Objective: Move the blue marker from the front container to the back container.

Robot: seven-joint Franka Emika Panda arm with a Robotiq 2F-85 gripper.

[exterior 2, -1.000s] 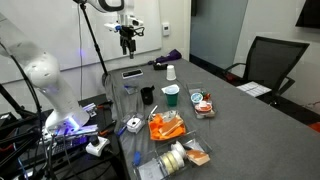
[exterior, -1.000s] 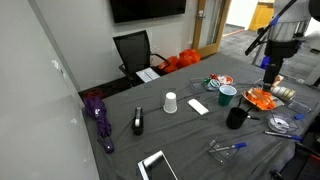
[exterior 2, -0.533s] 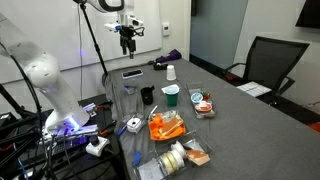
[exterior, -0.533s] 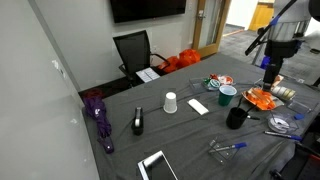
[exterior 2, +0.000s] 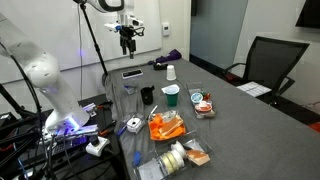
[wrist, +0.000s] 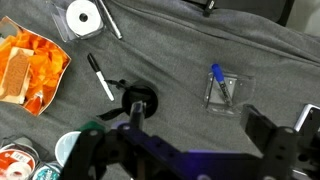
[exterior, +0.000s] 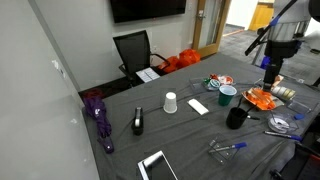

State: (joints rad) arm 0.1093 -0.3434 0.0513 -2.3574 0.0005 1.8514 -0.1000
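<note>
The blue marker (wrist: pixel 218 82) lies in the small clear tray (wrist: pixel 226 95) on the grey table. Both also show in an exterior view: the marker (exterior: pixel 234 147) in the tray (exterior: pixel 222 151) near the table's front edge. The tray is faint in the other exterior view (exterior 2: pixel 127 88). A black cup (wrist: pixel 138 103) (exterior: pixel 236 117) (exterior 2: pixel 147 95) stands beyond it, and a green mug (exterior: pixel 227 95) (exterior 2: pixel 171 95) farther back. My gripper (wrist: pixel 195 115) (exterior: pixel 270 66) (exterior 2: pixel 127 41) is open and empty, high above the table, with the tray and the black cup below it.
A black marker (wrist: pixel 100 76), a tape roll (wrist: pixel 82 16) and an orange bag (wrist: pixel 30 65) (exterior: pixel 262 98) lie near the cup. A white cup (exterior: pixel 170 102), a tablet (exterior: pixel 157 165), a purple umbrella (exterior: pixel 100 118) and a small black object (exterior: pixel 138 122) are spread across the table.
</note>
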